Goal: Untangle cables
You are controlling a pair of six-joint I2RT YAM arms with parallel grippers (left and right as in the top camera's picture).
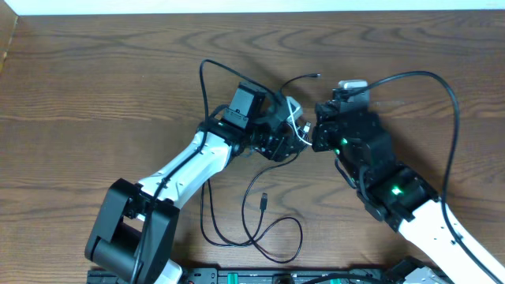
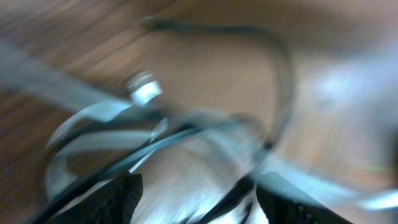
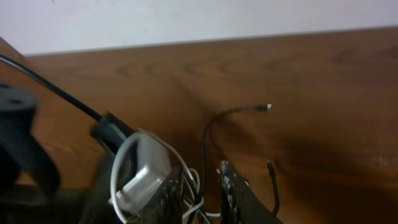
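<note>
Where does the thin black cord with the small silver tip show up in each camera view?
Overhead: the thin black cord sits top centre, curving up-right out of the tangle.
Left wrist: too blurred to confirm; a dark cord arcs at upper right, possibly the same one.
Right wrist: centre of the picture, arcing up, tip pointing right.
Shared landmark: the white plug-and-cord clump near its base.

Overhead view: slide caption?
Left arm and right arm meet at the tangled cables on the wooden table; a loose black cable loops in the foreground.

Left arm (image 1: 189, 162) and right arm (image 1: 442, 225) have white links, black joints, black cabling.
</note>
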